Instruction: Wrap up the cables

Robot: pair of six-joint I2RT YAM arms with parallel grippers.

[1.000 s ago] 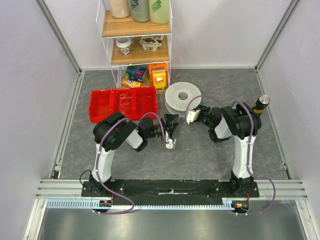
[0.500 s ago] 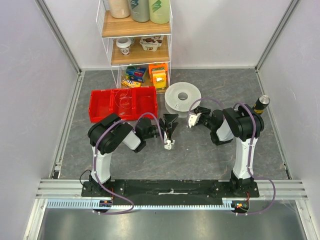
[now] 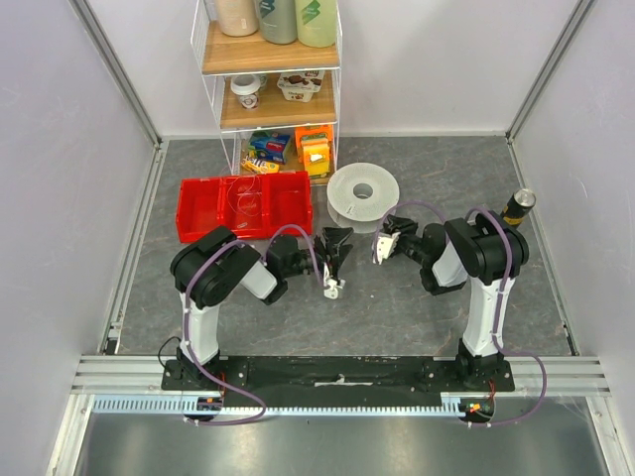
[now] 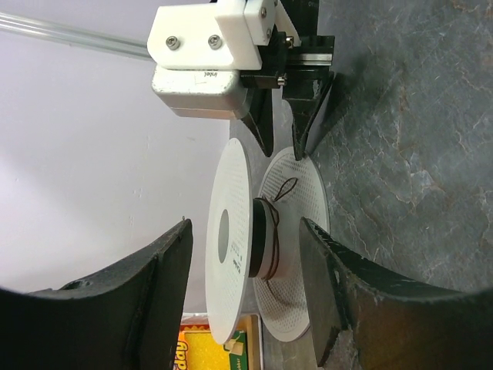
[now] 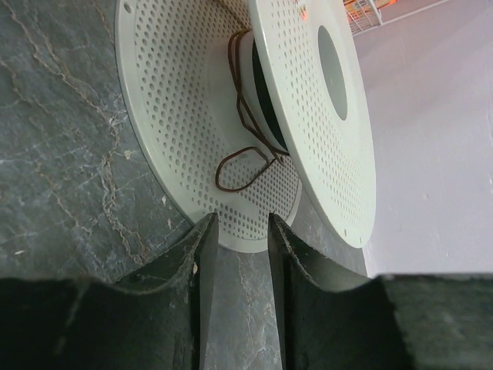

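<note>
The cable (image 5: 245, 165) is a thin brown wire, partly wound round the hub of a white perforated spool (image 3: 362, 190), with a loose loop lying on the lower flange. It also shows in the left wrist view (image 4: 269, 245), on the spool (image 4: 228, 254). My left gripper (image 3: 334, 261) is part open and empty, pointing at the spool from the front left. In its own view (image 4: 246, 289) the spool stands beyond the fingers. My right gripper (image 3: 383, 239) is slightly open and empty, just short of the spool's rim (image 5: 239, 239). It appears in the left wrist view (image 4: 281, 139) too.
A red divided tray (image 3: 198, 210) lies left of the spool. A wire shelf rack (image 3: 268, 89) with cups and packets stands at the back. A small dark can (image 3: 517, 206) stands at the far right. The floor is grey stone.
The left arm's elbow has drawn a little left. The right gripper has shifted slightly down and away from the spool. Both grippers stay empty.
</note>
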